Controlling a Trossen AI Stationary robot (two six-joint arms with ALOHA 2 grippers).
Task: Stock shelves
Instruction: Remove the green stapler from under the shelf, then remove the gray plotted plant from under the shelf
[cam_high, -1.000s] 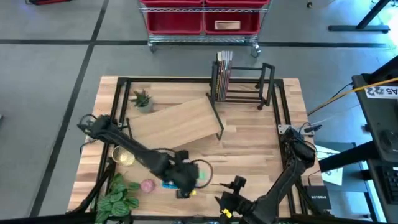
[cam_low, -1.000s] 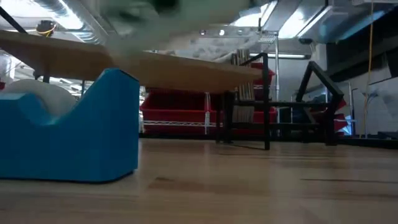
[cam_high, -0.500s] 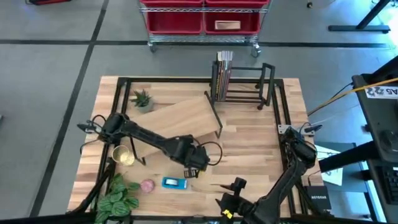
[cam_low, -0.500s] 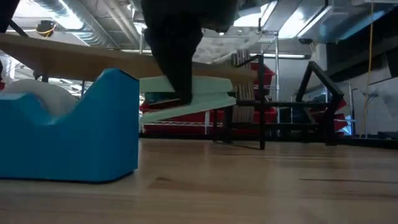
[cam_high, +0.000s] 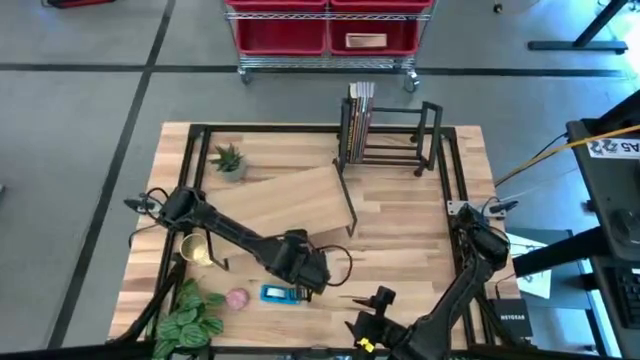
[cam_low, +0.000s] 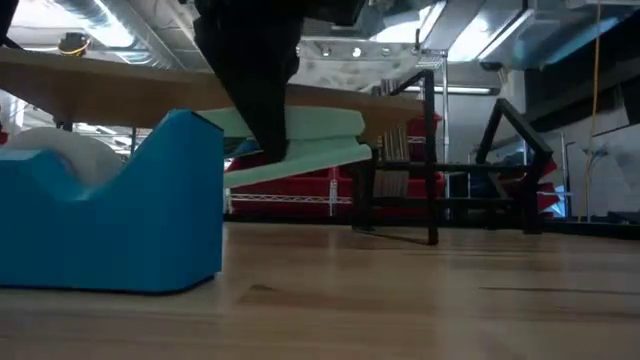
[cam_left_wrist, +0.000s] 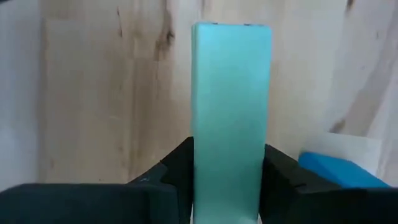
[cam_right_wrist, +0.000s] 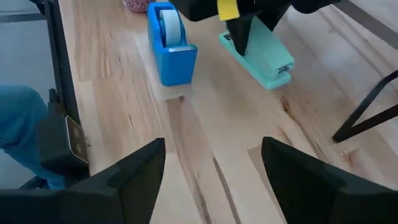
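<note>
A mint-green stapler (cam_left_wrist: 230, 106) hangs above the table near its front middle, with my left gripper (cam_high: 303, 272) shut on it. It also shows in the low view (cam_low: 310, 140) and the right wrist view (cam_right_wrist: 258, 56). A blue tape dispenser (cam_high: 280, 294) stands on the table just nearer the front edge. The wood-topped shelf (cam_high: 285, 200) sits at mid-table. The black book rack (cam_high: 390, 135) stands at the far edge, holding a few books (cam_high: 358, 110). My right gripper (cam_right_wrist: 211, 180) waits open by the near edge. My left gripper pinches the stapler's two long sides (cam_left_wrist: 198, 168) between its two fingers (cam_left_wrist: 283, 177), nearer one end than the other. The fingers come from above, pointing down, and lie across the stapler. It hangs clear of the table, roughly level, its free end (cam_low: 355, 135) sticking out sideways.
A gold cup (cam_high: 197, 250), a pink ball (cam_high: 237, 297) and a leafy plant (cam_high: 190, 315) stand at the near left. A small potted plant (cam_high: 228, 158) is at the far left. A black frame (cam_high: 200, 130) rims the table. A cart with red bins (cam_high: 325, 30) stands behind.
My left gripper has gone from beside the tape dispenser toward the table's far right, then back a little toward the near edge. The stapler has moved farther from the low view's camera with it, clear of the table, and has risen slightly in the last half second.
</note>
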